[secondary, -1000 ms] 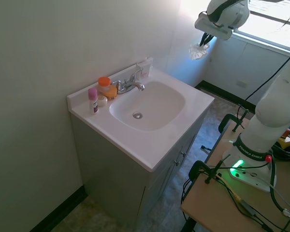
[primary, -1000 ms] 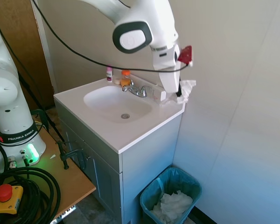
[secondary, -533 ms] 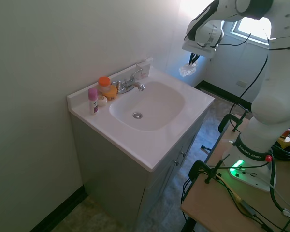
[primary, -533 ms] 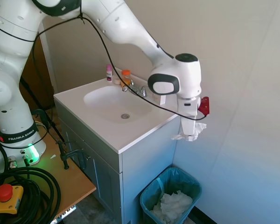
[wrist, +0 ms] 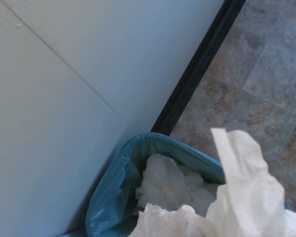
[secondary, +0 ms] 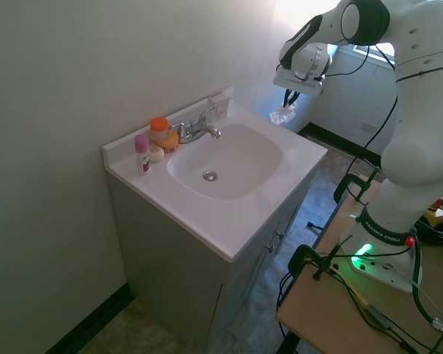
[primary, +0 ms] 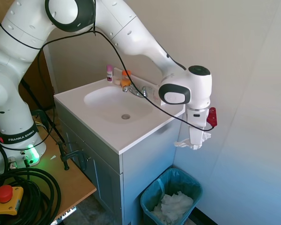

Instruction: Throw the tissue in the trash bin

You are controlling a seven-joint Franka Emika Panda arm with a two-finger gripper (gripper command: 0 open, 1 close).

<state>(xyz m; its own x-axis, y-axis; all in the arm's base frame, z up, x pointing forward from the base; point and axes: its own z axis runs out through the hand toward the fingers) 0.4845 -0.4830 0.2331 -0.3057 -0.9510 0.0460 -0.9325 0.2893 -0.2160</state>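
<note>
In the first exterior view, the small rectangular trash bin lined with a translucent teal-blue plastic bag (primary: 171, 197) is seen at the lower middle of the frame, on the floor beside the grey vanity cabinet (primary: 145, 159), with a larger wad of white crumpled paper (primary: 173, 206) already lying inside it. Directly above the bin, right of centre, the small crumpled white paper tissue (primary: 193, 143) is held clear of the cabinet, its ragged edges drooping from the tool (primary: 195, 138), which is clamped on it. In the wrist view the tissue (wrist: 237, 202) fills the lower right, with the bin's rim (wrist: 113, 182) below and beyond it. Farther back, on the white sink surface (primary: 131, 133), a chrome faucet (primary: 138, 90), an orange-capped bottle (primary: 126, 77) and a pink-capped bottle (primary: 110, 73) are left untouched. The pick-up and carry are judged done; only the release, perhaps after some lowering, is left.
</note>
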